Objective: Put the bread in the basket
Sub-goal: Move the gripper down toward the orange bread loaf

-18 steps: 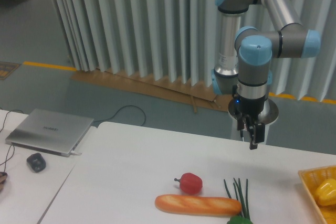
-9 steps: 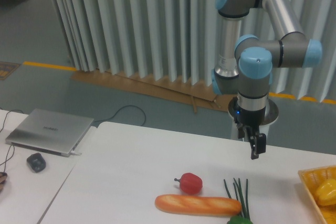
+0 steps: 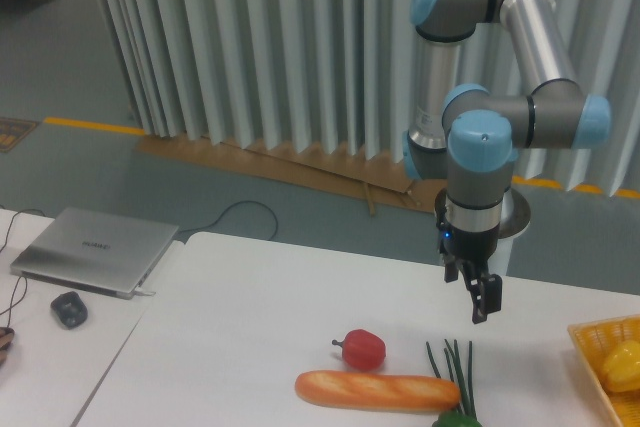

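I see 1 long golden-orange bread loaf [image 3: 377,390] lying left-right near the white desk's [image 3: 250,317] front edge, just below a small red pepper [image 3: 362,348]. The yellow woven basket [image 3: 600,347] sits far right. My black claw [image 3: 480,309] hovers above; its opening I cannot tell.

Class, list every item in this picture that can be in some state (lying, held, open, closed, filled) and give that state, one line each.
bread: lying flat on the table, not held.
basket: at the right edge, holding a yellow pepper.
gripper: above the table, holding nothing; open or shut unclear.
red pepper: resting on the table just behind the bread.
laptop: lid closed.
green onions: lying by the bread's right end.
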`<state>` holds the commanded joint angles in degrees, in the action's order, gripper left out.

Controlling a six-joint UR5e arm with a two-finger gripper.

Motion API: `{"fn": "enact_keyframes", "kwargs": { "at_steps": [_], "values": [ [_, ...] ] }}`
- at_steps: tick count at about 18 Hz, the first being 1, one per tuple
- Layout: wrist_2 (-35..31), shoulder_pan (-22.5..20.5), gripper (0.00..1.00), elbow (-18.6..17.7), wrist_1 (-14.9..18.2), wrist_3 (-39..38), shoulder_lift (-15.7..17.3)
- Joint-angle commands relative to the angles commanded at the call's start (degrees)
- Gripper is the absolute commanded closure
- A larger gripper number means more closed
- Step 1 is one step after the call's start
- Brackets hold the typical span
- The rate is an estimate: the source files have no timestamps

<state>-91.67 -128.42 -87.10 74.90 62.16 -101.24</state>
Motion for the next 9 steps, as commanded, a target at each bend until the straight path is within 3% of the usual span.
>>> {"fn": "enact_keyframes", "kwargs": {
  "at_steps": [9],
  "values": [
    [-2.81, 6.25, 0.0, 1.32, -1.16, -2.74, -5.71]
  ]
}}
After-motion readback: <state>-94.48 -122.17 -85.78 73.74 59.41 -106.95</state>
